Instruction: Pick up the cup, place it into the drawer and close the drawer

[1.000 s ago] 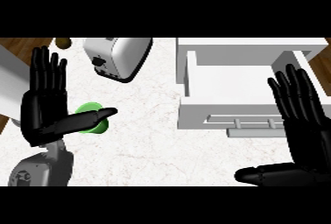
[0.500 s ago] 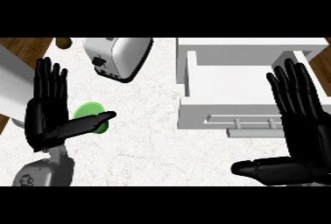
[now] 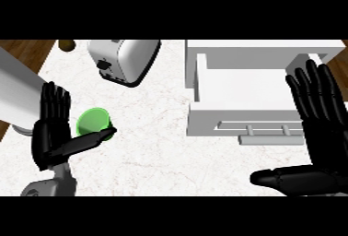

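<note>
Cup [image 3: 93, 120] — green, between open left hand's [image 3: 54, 133] fingers and thumb.

The counter [image 3: 170, 152] holds 1 green cup [image 3: 93, 120]. There is 1 white drawer [image 3: 248, 99], pulled open, and it carries 1 handle [image 3: 270, 136] on its front. 1 toaster [image 3: 125, 60] stands at the far side of the counter. 1 small brown object [image 3: 66, 44], too small to identify, sits at the top edge just left of the toaster. 2 black hands show: 1 left hand [image 3: 55, 129] and 1 right hand [image 3: 316, 138].
</note>
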`<action>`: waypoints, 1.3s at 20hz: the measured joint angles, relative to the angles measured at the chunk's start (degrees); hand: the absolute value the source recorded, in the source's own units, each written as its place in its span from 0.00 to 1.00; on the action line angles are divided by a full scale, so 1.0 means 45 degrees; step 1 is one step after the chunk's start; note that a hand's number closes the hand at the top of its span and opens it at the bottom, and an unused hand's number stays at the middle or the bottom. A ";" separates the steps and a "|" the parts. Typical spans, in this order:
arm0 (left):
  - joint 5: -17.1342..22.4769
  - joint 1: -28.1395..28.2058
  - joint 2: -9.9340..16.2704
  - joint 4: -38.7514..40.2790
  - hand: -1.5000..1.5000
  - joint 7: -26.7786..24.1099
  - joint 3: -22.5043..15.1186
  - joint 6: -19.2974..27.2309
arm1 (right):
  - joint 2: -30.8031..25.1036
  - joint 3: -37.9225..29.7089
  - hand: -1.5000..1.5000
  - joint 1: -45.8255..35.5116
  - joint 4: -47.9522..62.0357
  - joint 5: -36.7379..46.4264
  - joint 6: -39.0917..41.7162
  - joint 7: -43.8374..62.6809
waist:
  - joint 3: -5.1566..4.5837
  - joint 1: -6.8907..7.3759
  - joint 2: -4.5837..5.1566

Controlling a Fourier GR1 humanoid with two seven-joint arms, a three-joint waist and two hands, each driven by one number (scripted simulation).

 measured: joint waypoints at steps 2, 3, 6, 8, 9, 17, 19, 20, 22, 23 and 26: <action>0.0204 0.0214 0.0020 0.0367 0.00 -0.0446 0.0207 -0.0164 | -0.0036 -0.0014 0.00 0.0076 -0.0243 -0.0087 0.0049 0.0174 | -0.0002 -0.0002 0.0002; 0.0224 0.0373 0.0052 0.0341 0.00 -0.0491 0.0224 -0.0210 | -0.0038 -0.0028 0.00 0.0022 -0.0262 -0.0074 0.0009 0.0290 | -0.0002 0.0001 -0.0002; 0.0376 0.0331 0.0107 0.1333 0.00 -0.1239 0.0502 -0.0378 | -0.0087 -0.0187 0.00 0.0049 -0.0227 -0.0258 0.0124 0.0287 | -0.0002 -0.0006 0.0003; 0.0515 0.0175 0.0220 0.2121 0.00 -0.1694 0.0699 -0.0594 | -0.0004 -0.0061 0.00 0.0113 -0.0067 -0.0116 0.0161 0.0052 | -0.0002 -0.0010 0.0002; 0.0537 0.0219 0.0192 0.2360 0.00 -0.1945 0.0704 -0.0650 | -0.0006 -0.0054 0.00 0.0176 -0.0064 -0.0088 0.0194 0.0019 | -0.0002 -0.0009 0.0003; 0.0982 -0.0159 0.0475 0.4544 0.00 -0.3128 0.1142 -0.1250 | -0.0120 -0.0282 0.00 0.0098 -0.0245 -0.0380 0.0356 0.0288 | -0.0004 -0.0016 0.0002; 0.0989 -0.0343 0.0434 0.5185 0.00 -0.3625 0.1201 -0.1233 | -0.0148 -0.0283 0.00 0.0156 -0.0653 -0.0451 0.0315 0.0644 | 0.0003 -0.0021 0.0002; 0.1059 -0.0309 0.0503 0.5392 0.00 -0.3875 0.1292 -0.1342 | -0.0117 -0.0234 0.00 0.0040 -0.0514 -0.0375 0.0283 0.0622 | 0.0006 -0.0016 -0.0006; 0.1136 -0.0678 0.0633 0.6103 0.00 -0.4255 0.1462 -0.1370 | -0.0159 -0.0356 0.00 -0.0086 -0.0321 -0.0414 0.0319 0.0548 | 0.0016 -0.0014 -0.0010; 0.1219 -0.0783 0.0651 0.6556 0.00 -0.4553 0.1573 -0.1458 | -0.0208 -0.0450 0.00 -0.0255 -0.0266 -0.0507 0.0304 0.0682 | 0.0014 -0.0018 -0.0004; 0.1411 -0.0992 0.0779 0.7473 0.00 -0.5191 0.1810 -0.1665 | -0.0108 -0.0280 0.00 -0.0015 -0.0371 -0.0404 0.0351 0.0573 | 0.0007 -0.0028 0.0003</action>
